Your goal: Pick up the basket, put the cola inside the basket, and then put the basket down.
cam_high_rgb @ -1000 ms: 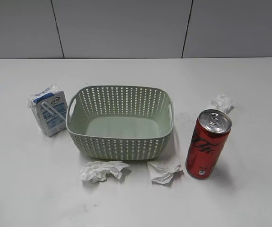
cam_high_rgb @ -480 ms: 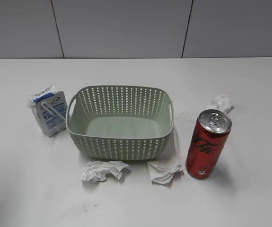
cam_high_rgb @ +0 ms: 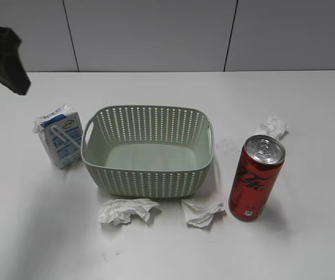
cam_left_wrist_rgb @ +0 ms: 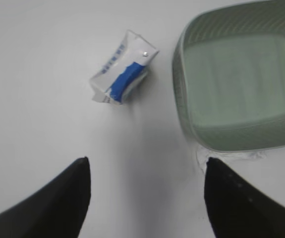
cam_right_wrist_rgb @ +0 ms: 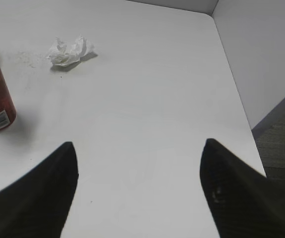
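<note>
Colour-wise it's pretty muted here: the basket [cam_high_rgb: 148, 153] is a pale sage green with rows of little slot perforations all around its sides. The cola can [cam_high_rgb: 256, 177] is deep red with black script lettering and a shiny silver top. The small carton [cam_high_rgb: 59, 136] is white with blue print and a blue band. Three crumpled tissues [cam_high_rgb: 126, 210] are plain white, same as the table [cam_high_rgb: 307, 116]. Wall panels behind are grey, and both grippers' fingers [cam_left_wrist_rgb: 58, 203] look matte black.

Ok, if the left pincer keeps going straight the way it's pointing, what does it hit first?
Probably bare table. The open left pincer aims between the blue-and-white carton and the basket; depth is unclear, but neither sits squarely in line.
</note>
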Motion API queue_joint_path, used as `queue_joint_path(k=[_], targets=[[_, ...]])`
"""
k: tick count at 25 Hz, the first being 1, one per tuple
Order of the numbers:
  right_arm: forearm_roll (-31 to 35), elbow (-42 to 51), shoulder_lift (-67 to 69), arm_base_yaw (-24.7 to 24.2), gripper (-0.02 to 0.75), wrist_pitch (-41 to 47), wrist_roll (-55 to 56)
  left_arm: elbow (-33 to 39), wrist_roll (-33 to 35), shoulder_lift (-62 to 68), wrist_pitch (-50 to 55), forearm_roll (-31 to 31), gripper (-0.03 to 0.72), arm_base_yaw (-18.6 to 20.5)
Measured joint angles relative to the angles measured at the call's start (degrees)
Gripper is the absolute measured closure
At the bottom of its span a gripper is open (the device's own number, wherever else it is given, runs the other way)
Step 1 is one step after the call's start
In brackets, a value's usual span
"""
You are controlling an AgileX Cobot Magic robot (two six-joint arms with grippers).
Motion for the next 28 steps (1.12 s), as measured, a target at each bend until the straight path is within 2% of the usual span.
queue_joint_path(k=[6,11,19,28], targets=[[0.0,0.0,0.0,0.0,0.156,0.0,0.0,-5.6,-6.6,9.0,2.2,2.1,0.143,-6.8],[0.0,0.0,0.0,0.0,0.156,0.0,0.0,-8.9,-9.7,15.7,2.6,3.5,0.143,-10.6],[0.0,0.0,0.0,0.0,0.156,0.0,0.0,-9.5,-12.8,22.8,1.2,4.0,0.148,-11.2],[0.0,0.0,0.0,0.0,0.156,0.0,0.0,-9.5,-13.1,27.8,-2.2,4.0,0.164,-11.2]])
